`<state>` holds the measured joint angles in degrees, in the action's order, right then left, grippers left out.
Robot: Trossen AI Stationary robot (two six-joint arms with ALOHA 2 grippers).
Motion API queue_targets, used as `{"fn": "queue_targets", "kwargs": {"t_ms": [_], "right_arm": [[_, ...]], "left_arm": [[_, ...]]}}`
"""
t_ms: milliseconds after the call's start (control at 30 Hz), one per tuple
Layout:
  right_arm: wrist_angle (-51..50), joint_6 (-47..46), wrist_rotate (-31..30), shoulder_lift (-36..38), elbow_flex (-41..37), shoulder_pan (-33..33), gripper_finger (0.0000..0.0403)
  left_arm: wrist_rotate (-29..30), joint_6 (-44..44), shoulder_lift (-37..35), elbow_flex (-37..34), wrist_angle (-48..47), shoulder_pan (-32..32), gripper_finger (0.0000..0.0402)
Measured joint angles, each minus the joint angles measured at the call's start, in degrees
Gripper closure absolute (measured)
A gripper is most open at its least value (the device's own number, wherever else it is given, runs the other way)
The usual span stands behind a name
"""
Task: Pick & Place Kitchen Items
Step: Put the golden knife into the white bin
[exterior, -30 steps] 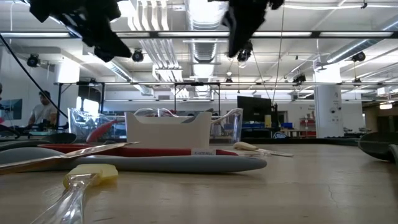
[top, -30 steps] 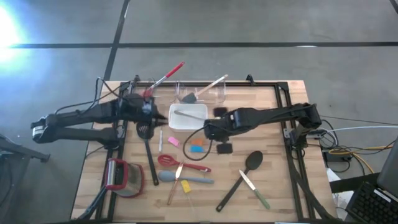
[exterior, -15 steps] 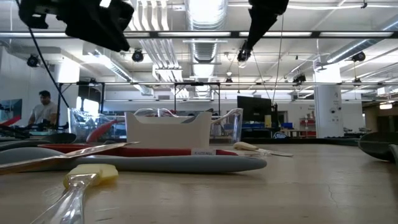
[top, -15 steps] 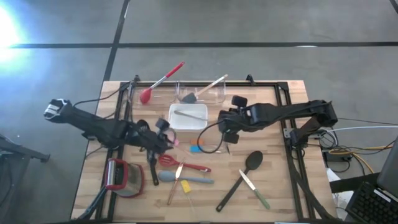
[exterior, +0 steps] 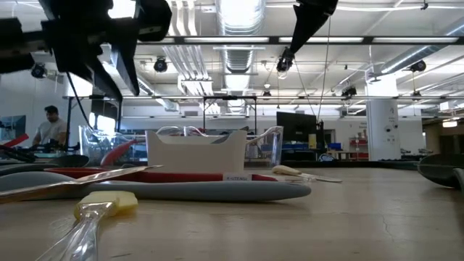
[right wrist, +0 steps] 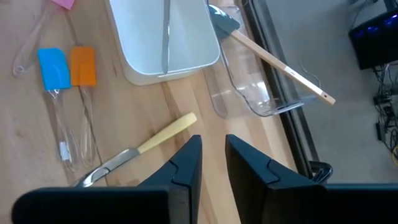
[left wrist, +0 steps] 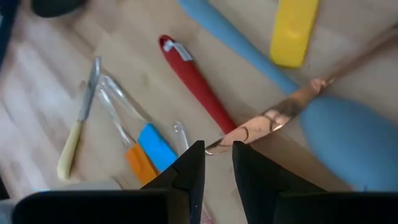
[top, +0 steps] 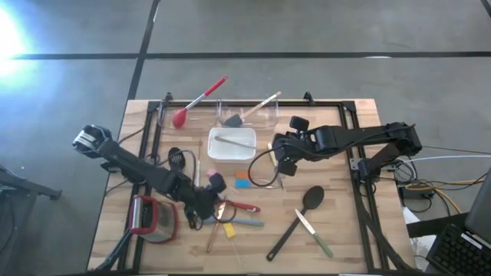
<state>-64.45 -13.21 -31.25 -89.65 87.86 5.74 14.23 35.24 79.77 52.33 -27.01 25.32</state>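
Your left gripper [left wrist: 216,163]: fingers nearly together, holding nothing; copper-bladed knife [left wrist: 283,114] and red slotted spoon handle [left wrist: 194,84] lie just beyond its tips.

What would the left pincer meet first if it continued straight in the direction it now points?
Probably the copper-coloured knife blade lying across the red handle; the left pincer is aimed right at it, though depth is unclear.

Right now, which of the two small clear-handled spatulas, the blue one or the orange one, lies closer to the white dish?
The orange spatula. In the right wrist view it lies between the blue spatula and the white dish; the blue one is one place farther out.
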Motion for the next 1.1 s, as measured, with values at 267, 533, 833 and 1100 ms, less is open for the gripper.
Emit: {"fn": "queue_targets", "kwargs": {"t_ms": [267,533,833,1100], "right_arm": [[0.2,-0.3,0.2,-0.1,0.0,0.0,0.0331],[0.3,-0.3,0.2,-0.1,0.0,0.0,0.0328],[0.6,-0.3,0.2,-0.1,0.0,0.0,0.0333],[0.8,-0.1,0.2,-0.1,0.0,0.0,0.0321]], "left_arm": [[0.1,9.9,5.8,0.0,0.0,0.6,0.0314],[1.0,14.3,10.3,1.1,0.6,2.6,0.0298],[4.7,17.8,10.8,2.1,1.0,3.9,0.0226],[3.6,25.6,12.6,1.7,0.4,3.9,0.0227]]}}
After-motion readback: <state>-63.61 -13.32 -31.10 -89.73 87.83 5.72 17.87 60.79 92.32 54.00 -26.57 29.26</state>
